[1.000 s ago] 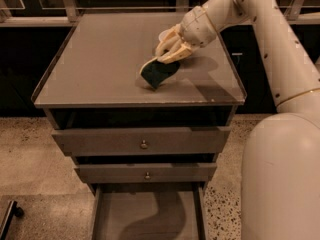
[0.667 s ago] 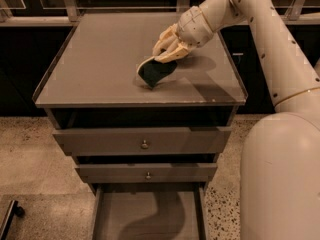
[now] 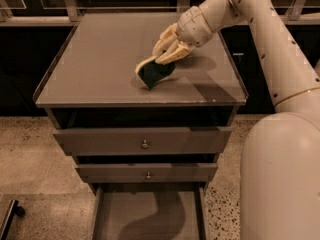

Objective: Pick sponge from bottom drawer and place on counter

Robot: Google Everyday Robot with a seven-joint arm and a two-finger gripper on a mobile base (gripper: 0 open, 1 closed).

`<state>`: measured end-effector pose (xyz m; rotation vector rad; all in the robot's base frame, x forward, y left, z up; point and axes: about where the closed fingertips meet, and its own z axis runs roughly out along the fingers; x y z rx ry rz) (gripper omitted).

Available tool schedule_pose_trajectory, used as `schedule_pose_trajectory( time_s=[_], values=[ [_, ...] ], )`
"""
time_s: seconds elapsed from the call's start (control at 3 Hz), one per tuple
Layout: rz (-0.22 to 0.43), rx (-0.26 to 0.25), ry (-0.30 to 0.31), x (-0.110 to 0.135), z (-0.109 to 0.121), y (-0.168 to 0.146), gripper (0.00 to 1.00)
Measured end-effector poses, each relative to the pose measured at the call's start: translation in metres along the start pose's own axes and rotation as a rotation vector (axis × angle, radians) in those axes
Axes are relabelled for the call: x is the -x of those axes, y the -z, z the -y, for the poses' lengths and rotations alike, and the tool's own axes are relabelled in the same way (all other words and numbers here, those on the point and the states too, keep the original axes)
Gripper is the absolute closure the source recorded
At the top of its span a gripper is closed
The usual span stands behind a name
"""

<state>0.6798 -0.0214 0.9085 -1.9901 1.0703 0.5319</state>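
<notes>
The robot's pale arm [image 3: 260, 29] comes in from the upper right, crosses the counter's [image 3: 95, 69] far right corner, and slopes down toward the middle of the worktop. At its end the gripper [image 3: 167, 53] points down and to the left, hanging over the right half of the top, roughly midway between the far and near edges. Its fingers [image 3: 161, 43] are opening at the upper end of the sponge [image 3: 156, 72].

The sponge is bent into a curve, with the dark green face toward the camera and the pale layer showing along its upper left edge. Its lower end reaches the counter surface just right of centre; whether it rests there or only grazes it is unclear. The arm's shadow lies on the top to the right of the sponge.

Below the near edge, the two wider drawers are shut: the top drawer [image 3: 100, 140] and the middle drawer [image 3: 110, 172], each with a small round knob [image 3: 145, 144]. The bottom drawer [image 3: 107, 216] is pulled out toward the camera, its flat floor bare apart from a curved shadow. The robot's bulky body [image 3: 280, 179] fills the right side beside the cabinet, standing on the speckled floor [image 3: 30, 154].
</notes>
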Motion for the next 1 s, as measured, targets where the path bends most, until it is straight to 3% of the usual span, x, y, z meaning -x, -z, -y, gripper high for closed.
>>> schedule_pose_trajectory(
  time_s=[0.33, 0.67, 1.0],
  values=[
    [0.0, 0.0, 0.0, 0.0, 0.0, 0.0, 0.13],
    [0.0, 0.0, 0.0, 0.0, 0.0, 0.0, 0.0],
    [0.0, 0.0, 0.0, 0.0, 0.0, 0.0, 0.0]
  ],
)
